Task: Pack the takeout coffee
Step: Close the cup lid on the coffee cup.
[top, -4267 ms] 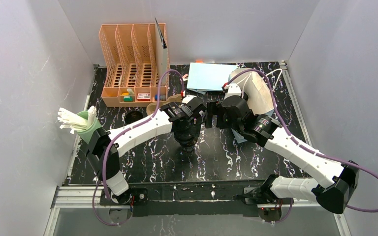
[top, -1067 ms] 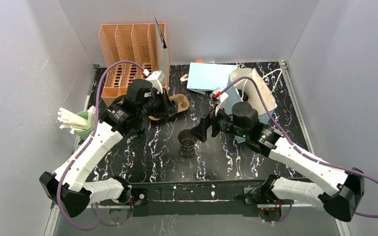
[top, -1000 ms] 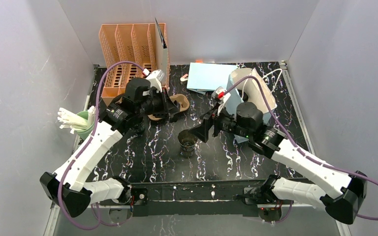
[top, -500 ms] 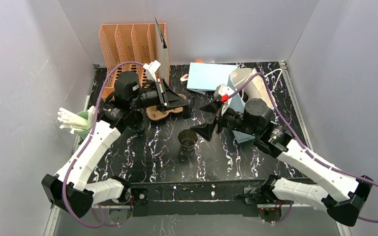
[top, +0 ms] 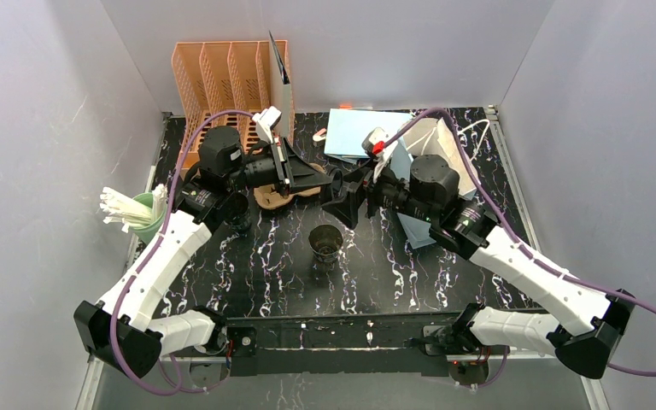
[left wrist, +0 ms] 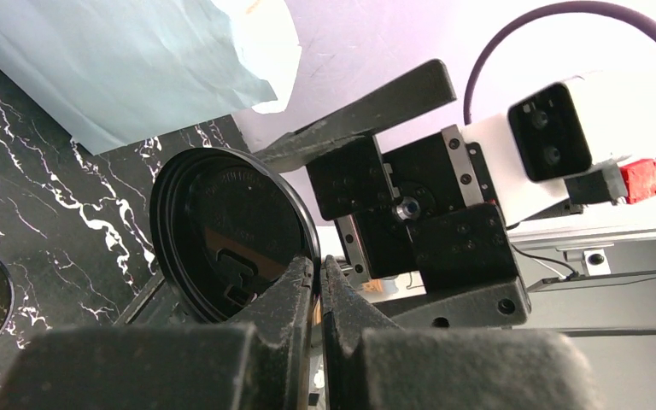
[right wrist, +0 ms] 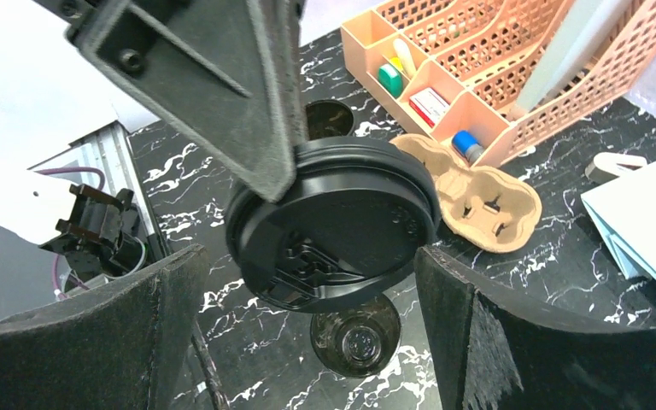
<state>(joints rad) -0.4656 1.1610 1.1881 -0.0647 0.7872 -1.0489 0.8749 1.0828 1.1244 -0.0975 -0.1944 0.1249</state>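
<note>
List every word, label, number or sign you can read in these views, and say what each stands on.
No text can be read in any view.
Black plastic lid: raised lettering near its rim, too blurred to read.
Red-and-white box in the orange desk organizer: possibly a label, too small to read.
Nothing else shows writing.

Over mid-desk [top: 393, 273], the lid [top: 335, 181] hangs in the air.
Just below it stands the cup [top: 326, 243]; carrier [top: 278, 195] behind-left, rack [top: 222, 94] back left, bag [top: 367, 132] back right.
</note>
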